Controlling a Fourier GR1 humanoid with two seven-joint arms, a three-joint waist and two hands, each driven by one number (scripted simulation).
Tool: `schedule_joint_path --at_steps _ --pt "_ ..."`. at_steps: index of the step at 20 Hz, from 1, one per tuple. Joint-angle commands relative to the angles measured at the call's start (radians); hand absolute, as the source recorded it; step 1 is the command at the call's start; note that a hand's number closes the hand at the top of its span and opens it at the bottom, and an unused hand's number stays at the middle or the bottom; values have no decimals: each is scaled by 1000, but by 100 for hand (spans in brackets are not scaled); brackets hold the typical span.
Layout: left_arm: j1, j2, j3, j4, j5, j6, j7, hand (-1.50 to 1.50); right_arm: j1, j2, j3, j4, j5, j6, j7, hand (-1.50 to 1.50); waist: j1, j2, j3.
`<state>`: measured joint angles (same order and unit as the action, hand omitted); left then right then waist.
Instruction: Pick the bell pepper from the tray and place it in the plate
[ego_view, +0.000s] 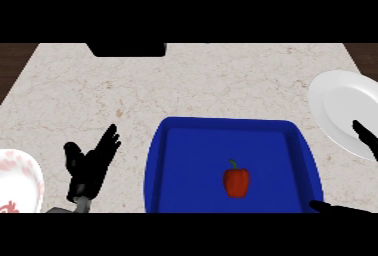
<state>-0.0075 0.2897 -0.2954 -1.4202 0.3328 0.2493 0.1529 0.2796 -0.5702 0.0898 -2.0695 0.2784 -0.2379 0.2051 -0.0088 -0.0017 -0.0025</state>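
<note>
In the blue tray (164, 165), right of centre, lies the red bell pepper (236, 183), long axis near-vertical in view, stem pointing away from me; my right hand (365, 136) spread, empty, over the white plate (334, 102); left hand (88, 162) open, resting.

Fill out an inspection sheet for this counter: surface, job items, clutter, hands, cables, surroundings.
Surface: speckled beige counter.
Job items: red bell pepper lies in the blue tray, right of centre; white plate at the right edge, apart from the tray.
Clutter: patterned plate at the lower left.
Hands: left hand open, resting left of the tray; right hand partly out of view over the white plate.
Cables: nothing seen.
Surroundings: black object at the far edge.
</note>
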Motion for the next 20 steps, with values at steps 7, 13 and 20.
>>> schedule_joint_path --at_steps 7,13,20 --pt "-33 6 17 10 -10 -30 35 0 -167 -31 243 -191 253 244 598 -150 20 3 0" --pt "-10 -38 22 -14 -42 -11 44 0 -311 188 423 -19 461 262 693 -150 16 2 2" --pt "-1 -31 86 28 -45 -81 -4 0 -308 311 491 17 512 354 791 -150 9 1 2"
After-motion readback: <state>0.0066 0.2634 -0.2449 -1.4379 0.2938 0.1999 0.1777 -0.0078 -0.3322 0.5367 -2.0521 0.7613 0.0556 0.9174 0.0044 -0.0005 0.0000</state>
